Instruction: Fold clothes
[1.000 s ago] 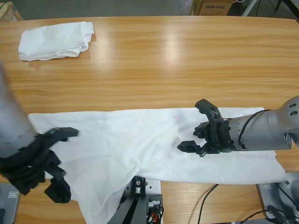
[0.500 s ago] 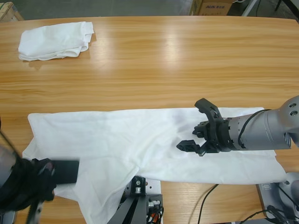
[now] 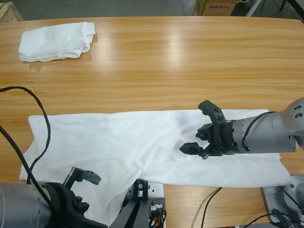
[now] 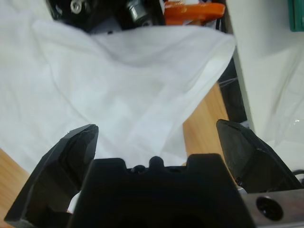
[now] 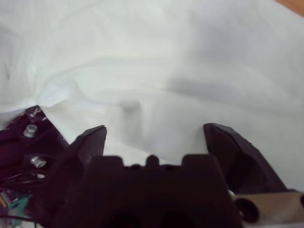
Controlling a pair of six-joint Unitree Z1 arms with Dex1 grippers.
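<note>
While you are looking down from the high view, the spread T-shirt (image 3: 142, 147) is lying flat along the near side of the wooden table (image 3: 180, 71), its front hem spilling over the near edge beside the rig. Its left end is stopping short of the table's left edge, and its right end is reaching close to the right edge. The folded white bundle (image 3: 56, 40) is sitting well apart at the far left corner, leaving you a wide band of bare wood across the middle and far right.

Your right gripper (image 3: 202, 130) is coming in from the right edge and hovering over the shirt's right half, jaws spread wide with only cloth between them; its wrist view is showing the same open stance over smooth white fabric (image 5: 156, 71).

Your left gripper (image 3: 78, 183) is sitting at the bottom left corner, mostly cut off by the frame, with a black cable (image 3: 35, 123) looping across the shirt's left end. In its wrist view the jaws are standing apart around a hanging corner of cloth (image 4: 142, 95), gripping nothing.

No lettering is showing on the shirt from any view.
</note>
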